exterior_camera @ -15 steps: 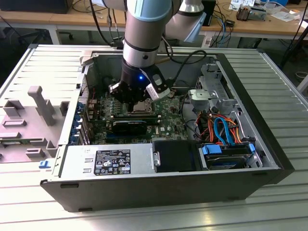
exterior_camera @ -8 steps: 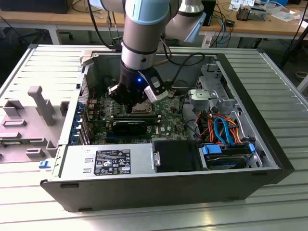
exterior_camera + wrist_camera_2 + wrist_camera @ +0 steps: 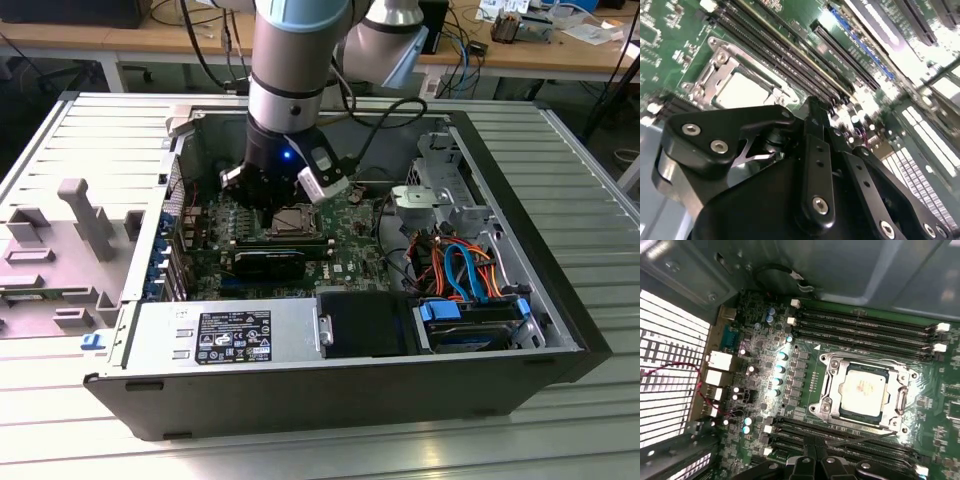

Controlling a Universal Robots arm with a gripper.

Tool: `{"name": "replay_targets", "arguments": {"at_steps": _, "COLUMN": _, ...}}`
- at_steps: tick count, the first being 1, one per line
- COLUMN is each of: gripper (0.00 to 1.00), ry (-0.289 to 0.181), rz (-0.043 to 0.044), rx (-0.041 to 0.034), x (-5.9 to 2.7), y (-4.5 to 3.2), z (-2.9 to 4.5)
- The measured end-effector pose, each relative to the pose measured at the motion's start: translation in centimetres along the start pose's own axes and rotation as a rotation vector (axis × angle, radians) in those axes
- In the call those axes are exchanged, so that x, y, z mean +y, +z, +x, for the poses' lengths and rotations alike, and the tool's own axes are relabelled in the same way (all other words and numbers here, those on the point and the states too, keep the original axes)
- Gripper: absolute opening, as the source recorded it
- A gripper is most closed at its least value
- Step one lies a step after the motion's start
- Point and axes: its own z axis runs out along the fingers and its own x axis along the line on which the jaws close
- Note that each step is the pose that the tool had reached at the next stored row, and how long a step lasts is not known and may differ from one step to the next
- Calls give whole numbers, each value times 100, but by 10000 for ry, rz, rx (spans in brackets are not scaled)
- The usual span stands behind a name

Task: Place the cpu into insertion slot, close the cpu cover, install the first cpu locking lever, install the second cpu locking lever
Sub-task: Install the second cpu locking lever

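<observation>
1. An open computer case (image 3: 520,390) lies on its side on a slatted metal table (image 3: 90,140); the green circuit board (image 3: 345,255) sits flat inside it, with bundled orange and blue cables (image 3: 455,265) toward the exterior view's right and a labelled silver power-supply box (image 3: 225,335) along the near edge.
2. The arm (image 3: 295,60) reaches down into the case; the gripper (image 3: 275,195) hangs low over the board, just beside the insertion slot (image 3: 296,221) and slightly toward the exterior view's left of it.
3. In the first wrist view the cpu (image 3: 863,389) lies flat in the insertion slot, its dull silver top showing through the square window of the cpu cover (image 3: 832,390); the cover lies down flat around the chip.
4. A thin locking lever (image 3: 867,437) runs along one side of the socket frame; whether it is latched I cannot tell.
5. Long black memory slots (image 3: 860,325) flank the socket on two opposite sides.
6. In the second wrist view the gripper's black fingers (image 3: 815,150) lie close together and hold nothing; the tips hover near the socket's edge, and I cannot tell whether they touch the board.
</observation>
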Motion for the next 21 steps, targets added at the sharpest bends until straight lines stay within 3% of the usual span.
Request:
{"name": "replay_targets", "arguments": {"at_steps": 3, "gripper": 11, "ry": 0, "rz": 1, "rx": -1, "x": 8, "y": -119, "z": 15}}
{"name": "replay_targets", "arguments": {"at_steps": 5, "gripper": 11, "ry": 0, "rz": -5, "rx": 14, "x": 7, "y": -134, "z": 6}}
{"name": "replay_targets", "arguments": {"at_steps": 6, "gripper": 11, "ry": 4, "rz": -15, "rx": 68, "x": 3, "y": -138, "z": -14}}
{"name": "replay_targets", "arguments": {"at_steps": 8, "gripper": 11, "ry": 11, "rz": -49, "rx": 230, "x": -10, "y": -145, "z": -73}}
{"name": "replay_targets", "arguments": {"at_steps": 9, "gripper": 11, "ry": 20, "rz": -95, "rx": 442, "x": -27, "y": -144, "z": -156}}
{"name": "replay_targets", "arguments": {"at_steps": 12, "gripper": 11, "ry": 34, "rz": -133, "rx": 660, "x": -31, "y": -106, "z": -257}}
{"name": "replay_targets", "arguments": {"at_steps": 15, "gripper": 11, "ry": 146, "rz": -36, "rx": 711, "x": -9, "y": -70, "z": -287}}
{"name": "replay_targets", "arguments": {"at_steps": 21, "gripper": 11, "ry": 567, "rz": 122, "rx": 720, "x": -11, "y": -55, "z": -291}}
